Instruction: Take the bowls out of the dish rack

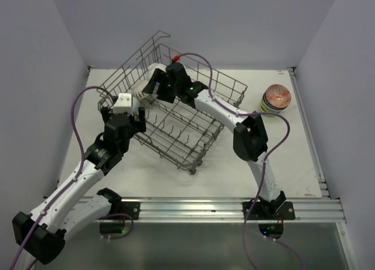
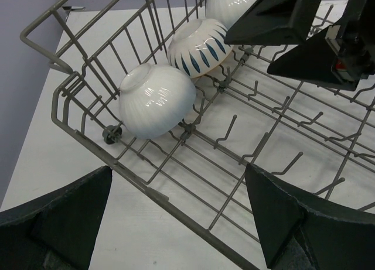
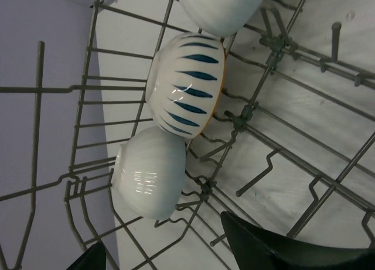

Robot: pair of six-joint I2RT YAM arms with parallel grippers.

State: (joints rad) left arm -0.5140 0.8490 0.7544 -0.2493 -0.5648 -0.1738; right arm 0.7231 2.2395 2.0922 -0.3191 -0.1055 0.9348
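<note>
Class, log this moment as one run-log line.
dish rack: three bowls inside | right gripper: open, near them | left gripper: open, at rim

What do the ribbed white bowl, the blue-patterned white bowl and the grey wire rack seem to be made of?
The ribbed white bowl looks like glazed ceramic: bright, sharp highlights on its side. The blue-patterned white bowl seems the same, equally glossy. The grey wire rack looks like metal wire with a dull finish, perhaps coated; that cannot be told.

You get bright, even, diffuse light in every view: faint shadows under the dish rack (image 1: 181, 147), small glare streaks on the ribbed white bowl (image 2: 157, 100), focus sharp.
</note>
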